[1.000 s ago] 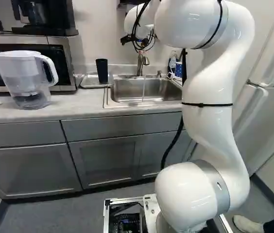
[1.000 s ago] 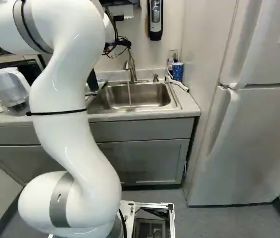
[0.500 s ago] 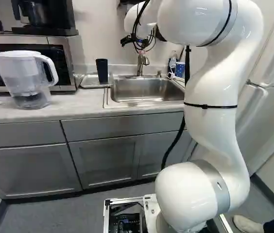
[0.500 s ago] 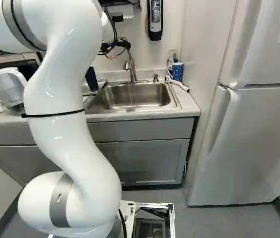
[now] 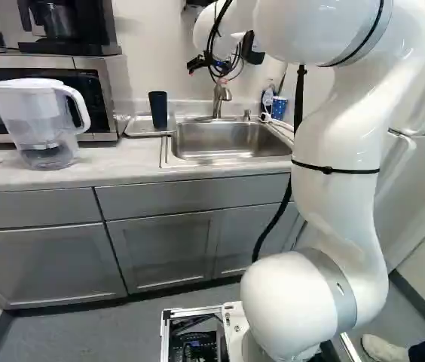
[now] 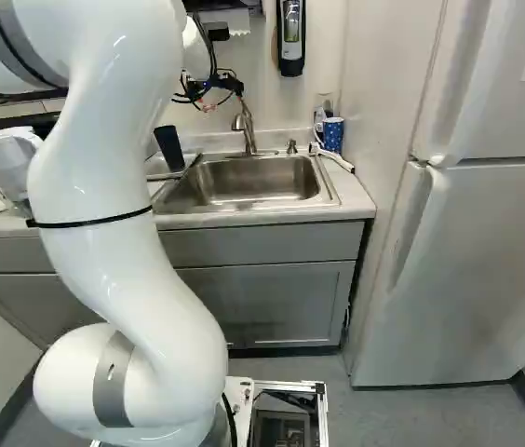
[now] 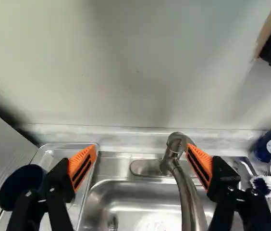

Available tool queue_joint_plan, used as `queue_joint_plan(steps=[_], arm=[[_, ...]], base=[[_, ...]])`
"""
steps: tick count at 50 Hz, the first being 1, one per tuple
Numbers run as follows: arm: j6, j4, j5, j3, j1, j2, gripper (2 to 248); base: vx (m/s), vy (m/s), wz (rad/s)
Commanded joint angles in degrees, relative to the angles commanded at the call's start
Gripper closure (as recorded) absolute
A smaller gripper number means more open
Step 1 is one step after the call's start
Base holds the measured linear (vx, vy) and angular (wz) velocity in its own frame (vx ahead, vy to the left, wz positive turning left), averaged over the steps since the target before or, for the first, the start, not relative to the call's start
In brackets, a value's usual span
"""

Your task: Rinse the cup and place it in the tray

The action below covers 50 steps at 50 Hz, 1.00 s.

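Note:
The gripper (image 5: 216, 64) is partly visible above the faucet in the left base view, among black cables. In the wrist view the gripper (image 7: 141, 149) stands open, its orange-padded fingers wide apart and nothing held. The metal faucet (image 7: 188, 197) shows below and near one finger, over the sink (image 5: 227, 141). A dark blue cup (image 5: 158, 110) stands on the metal tray (image 5: 139, 126) left of the sink. In the wrist view the cup (image 7: 20, 186) lies outside the other finger, apart from it.
A water pitcher (image 5: 41, 124) and a microwave (image 5: 84, 83) are on the counter left of the tray. Right of the sink stand a blue dotted cup (image 6: 333, 136), a bottle and a brush (image 7: 265, 185). The fridge (image 6: 472, 270) is further right; a soap dispenser (image 6: 291, 37) hangs above.
My upper arm and elbow have swung right in the left base view and left in the right one; the gripper end has barely shifted. The thin water stream under the faucet no longer shows.

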Motion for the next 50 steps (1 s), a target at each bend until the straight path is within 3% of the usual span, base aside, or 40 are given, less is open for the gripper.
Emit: queue_joint_plan(steps=[15, 50], arm=[[0.00, 0.00, 0.00, 2.59, -0.12, 2.24, 3], [0.00, 0.00, -0.58, 13.47, -2.94, 12.11, 3]], base=[[0.000, 0.000, 0.000], [0.000, 0.000, 0.000]])
